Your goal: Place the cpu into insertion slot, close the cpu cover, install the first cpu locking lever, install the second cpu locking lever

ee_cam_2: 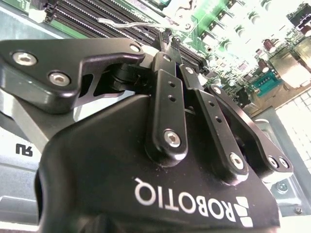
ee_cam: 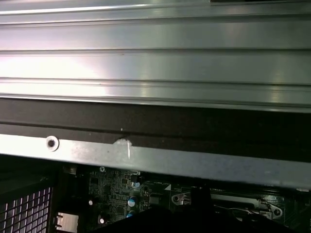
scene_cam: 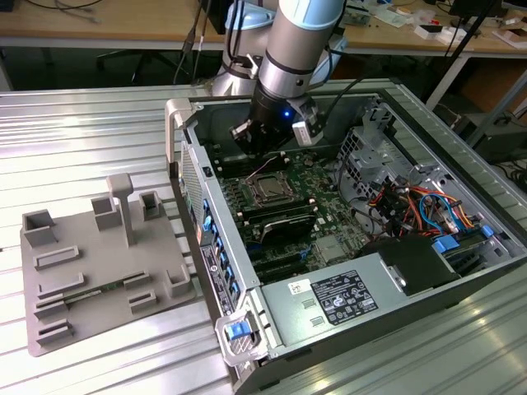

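I have the gripper down inside the open computer case, hanging just above the far edge of the insertion slot on the green board. In the second wrist view its fingers lie pressed together with nothing between them. The cpu seems to sit in the slot already, with the cpu cover down around it, though I can't be sure from here. A thin wire locking lever stands raised. My worry: the closed fingertips could slip off that springy lever and strike the board.
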